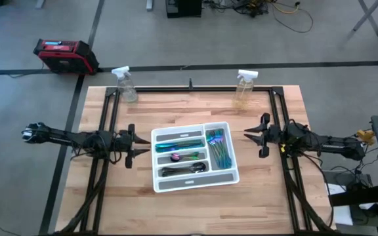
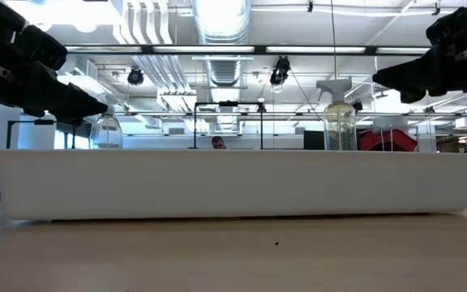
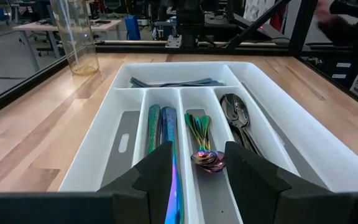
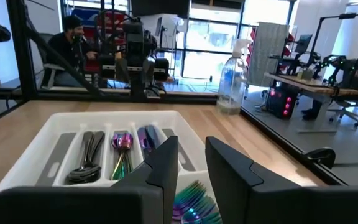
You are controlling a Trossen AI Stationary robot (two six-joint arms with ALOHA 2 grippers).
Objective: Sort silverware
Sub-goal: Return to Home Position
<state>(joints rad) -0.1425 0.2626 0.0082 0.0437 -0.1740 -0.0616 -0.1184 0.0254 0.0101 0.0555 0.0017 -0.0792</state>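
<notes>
A white divided tray [image 1: 225,176] sits in the middle of the table and holds the silverware. Teal knives [image 1: 179,139], purple and teal spoons [image 1: 184,156], dark utensils [image 1: 184,170] and iridescent forks [image 1: 219,148] each lie in their own compartment. My left gripper [image 1: 148,148] hovers open just off the tray's left end, pointing at it; its wrist view looks down the compartments past its fingers [image 3: 160,171]. My right gripper [image 1: 247,135] is open off the tray's right end, and its own view shows it over the forks [image 4: 194,199]. Neither holds anything.
Two clear spray bottles stand near the table's far edge, one left [image 1: 125,84] and one right [image 1: 245,88]. A black frame [image 1: 195,88] runs along the far side and down both sides. Bare wood lies in front of the tray [image 1: 189,210]. People sit in the room beyond [image 4: 73,43].
</notes>
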